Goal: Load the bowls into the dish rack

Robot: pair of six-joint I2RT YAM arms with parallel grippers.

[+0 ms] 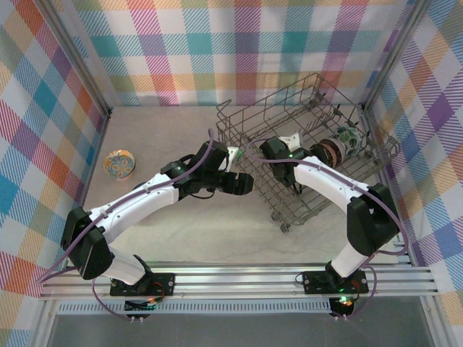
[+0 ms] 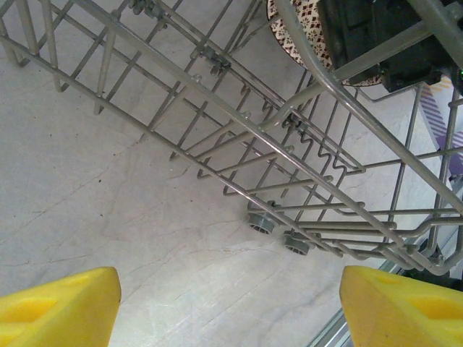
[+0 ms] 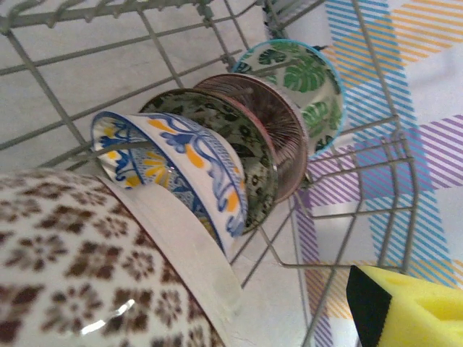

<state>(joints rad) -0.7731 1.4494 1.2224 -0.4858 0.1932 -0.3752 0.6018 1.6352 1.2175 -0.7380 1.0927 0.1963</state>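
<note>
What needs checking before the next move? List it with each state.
1. Left gripper open and empty: ok.
2. Right gripper open, its finger apart from the brown bowl: ok.
3. Brown bowl seated firmly in the rack: cannot tell.
4. Every bowl loaded: not ok, an orange bowl sits on the table.
5. Left gripper clear of the rack wires: ok.

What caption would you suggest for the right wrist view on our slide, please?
Five patterned bowls lean in a row inside the dish rack, one yellow finger nearby.
</note>
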